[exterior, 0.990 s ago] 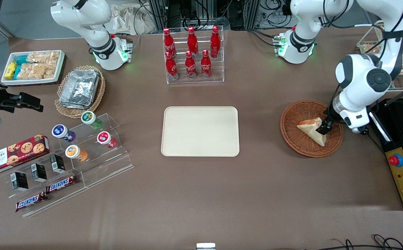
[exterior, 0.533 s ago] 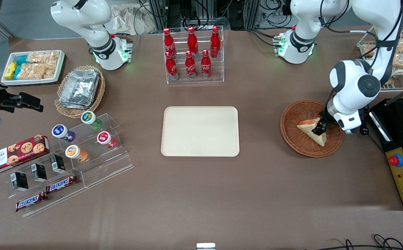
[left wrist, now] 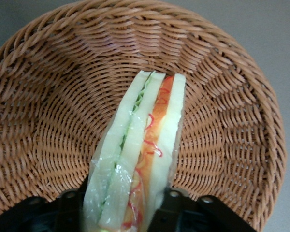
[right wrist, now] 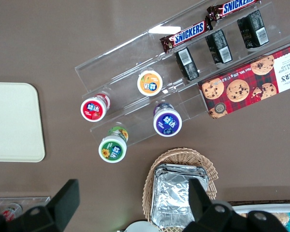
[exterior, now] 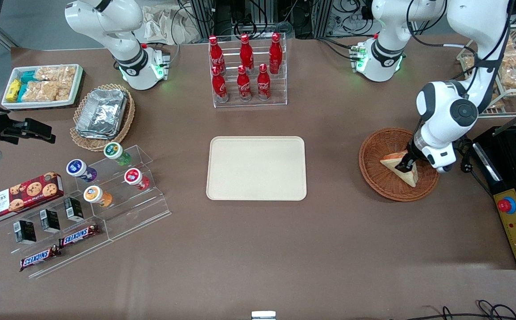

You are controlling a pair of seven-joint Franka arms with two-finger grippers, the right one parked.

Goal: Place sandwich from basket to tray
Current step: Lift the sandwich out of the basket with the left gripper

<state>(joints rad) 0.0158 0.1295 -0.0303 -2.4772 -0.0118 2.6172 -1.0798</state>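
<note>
At the parked arm's end of the table a white snack tray (exterior: 42, 86) sits near a tan wicker basket of foil packets (exterior: 102, 116), and nearer the front camera a clear stepped rack (exterior: 106, 209) holds round-lidded cups (exterior: 75, 167), a Walkers cookie box (exterior: 20, 197) and Snickers bars (exterior: 78, 235). Toward the middle, a clear stand of red cola bottles (exterior: 246, 71) stands farther from the front camera than the tray (exterior: 256, 168), which lies flat with its cream surface bare. Toward the working arm's end sits the basket (exterior: 384, 180), and in it the sandwich (exterior: 399, 168), standing on edge with its red-orange filling (left wrist: 154, 140) showing between the bread slices. The gripper (exterior: 405, 167) is down in the basket, its two black fingers (left wrist: 171, 203) pressed against the sandwich's sides, gripping it. A yellow control panel with a red button (exterior: 507, 205) lies near the basket at the table's end.
</note>
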